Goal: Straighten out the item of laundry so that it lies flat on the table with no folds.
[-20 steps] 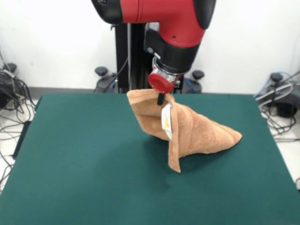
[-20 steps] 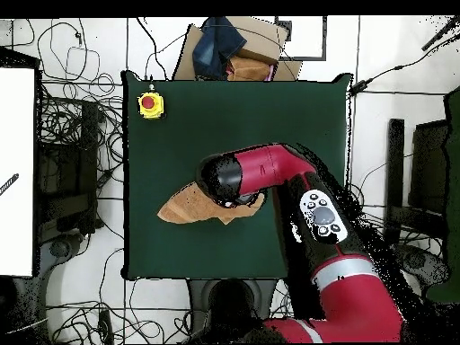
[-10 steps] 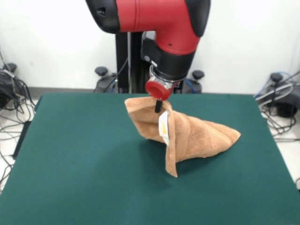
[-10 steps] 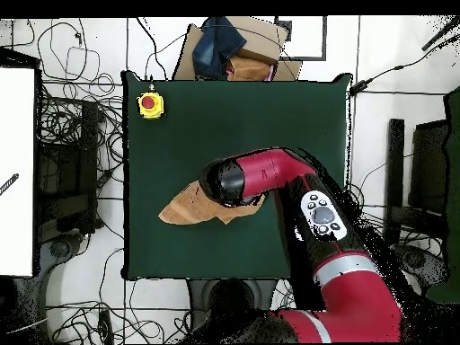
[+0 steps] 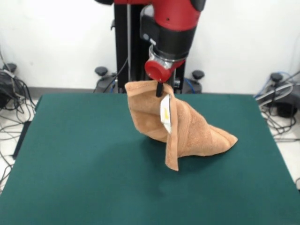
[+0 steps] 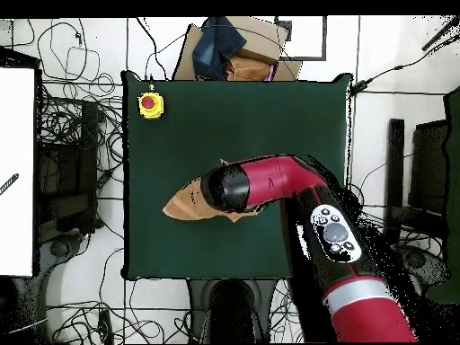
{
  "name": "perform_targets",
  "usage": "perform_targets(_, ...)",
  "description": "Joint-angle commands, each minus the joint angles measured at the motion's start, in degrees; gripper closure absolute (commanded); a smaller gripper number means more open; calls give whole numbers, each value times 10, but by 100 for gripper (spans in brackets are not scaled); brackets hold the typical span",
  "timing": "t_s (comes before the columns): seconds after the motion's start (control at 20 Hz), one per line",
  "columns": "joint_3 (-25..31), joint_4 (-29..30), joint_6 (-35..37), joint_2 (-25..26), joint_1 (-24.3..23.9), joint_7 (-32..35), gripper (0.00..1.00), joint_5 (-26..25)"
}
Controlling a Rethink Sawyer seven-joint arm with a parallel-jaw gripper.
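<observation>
Claw [image 5: 160, 90] is pinched shut on the top edge of the towel [image 5: 187, 129], holding it up w/ the white tag [image 5: 165, 114] hanging just below the grip. Lower part of the towel rests bunched on the desk [image 5: 70, 159], roughly mid-desk, trailing toward one side. Risks: thin edge grip could slip, dropping the cloth in a heap; letting go while it's doubled over would prob. leave folds in.
</observation>
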Motion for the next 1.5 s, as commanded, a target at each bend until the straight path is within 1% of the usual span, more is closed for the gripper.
perform_targets(0.05, 20, 49, 39, -48, 7, 33, 100, 28)
perform_targets(0.4, 7, 32, 30, -29, 19, 41, 100, 13)
perform_targets(0.55, 7, 28, 35, -30, 25, 45, 100, 14)
perform_targets(0.8, 2, 29, 17, -26, 30, 58, 100, 13)
perform_targets(0.95, 2, 25, 33, -31, 32, 52, 100, 18)
perform_targets(1.2, -1, 10, 15, -8, 36, 56, 100, 6)
perform_targets(1.4, 5, 15, 23, -17, 30, 43, 100, 13)
perform_targets(1.5, -1, 7, 29, -17, 41, 59, 100, 14)
